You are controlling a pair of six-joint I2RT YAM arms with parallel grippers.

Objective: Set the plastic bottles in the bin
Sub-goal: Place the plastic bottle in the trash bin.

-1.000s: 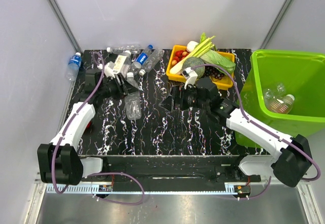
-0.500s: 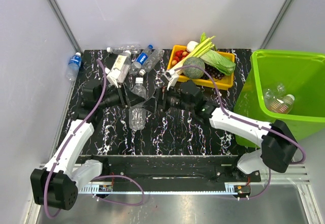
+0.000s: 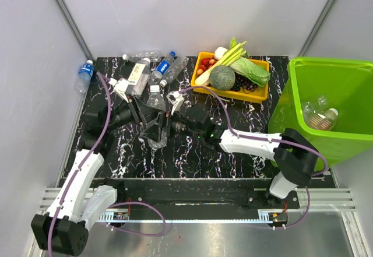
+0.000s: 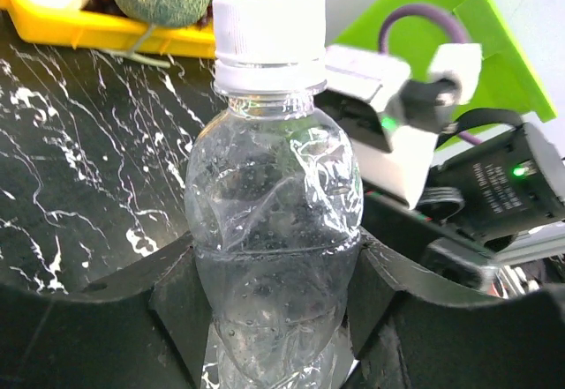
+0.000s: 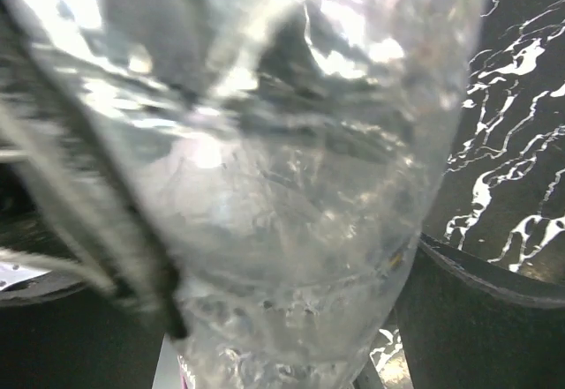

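My left gripper is shut on a clear crumpled bottle with a white cap, held level above the table's left-middle. In the left wrist view the bottle sits squeezed between both black fingers. My right gripper has reached across to the same bottle. In the right wrist view the bottle fills the frame between open jaws, with one finger beside it. Several bottles lie at the back left. The lime-green bin stands at the right with bottles inside.
A yellow tray of vegetables and fruit stands at the back centre, also showing in the left wrist view. A blue-labelled bottle lies off the table's back left edge. The two arms meet over the left-middle of the black marbled table.
My right arm has swung left from the table's middle to the bottle. My left gripper has lifted the bottle to meet it.
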